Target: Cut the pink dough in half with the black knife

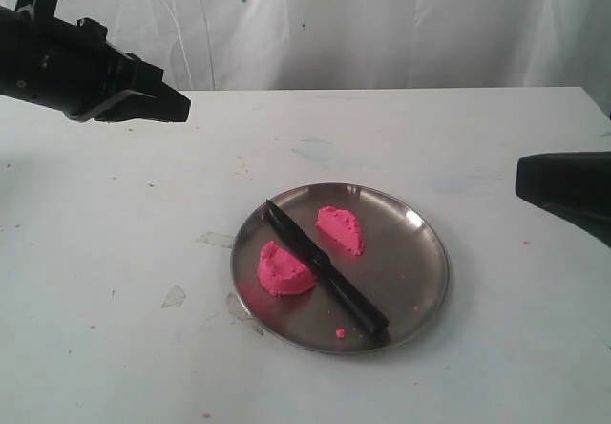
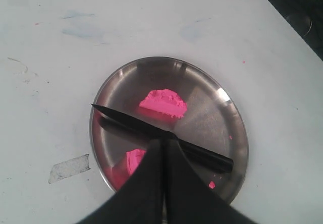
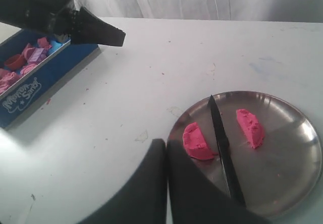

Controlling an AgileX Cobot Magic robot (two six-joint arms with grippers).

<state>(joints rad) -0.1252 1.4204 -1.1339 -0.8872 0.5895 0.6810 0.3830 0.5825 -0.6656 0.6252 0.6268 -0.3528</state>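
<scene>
Pink dough (image 1: 284, 269) cut in two half-dome pieces, both on steel plate (image 1: 434, 252); second piece (image 1: 341, 230) farther back and right. Black knife (image 1: 326, 266) lies flat on plate, diagonal between pieces, cut faces turned toward it. Near-left piece right against blade, far-right piece slightly apart. Knife point at far-left rim, handle toward near-right rim, pink crumb (image 1: 340, 332) beside handle. Left gripper (image 2: 164, 142) fingers pressed together, empty, raised well left of plate. Right gripper (image 3: 165, 143) fingers together, empty, off to plate's right.

Bright, even light — soft blur
</scene>
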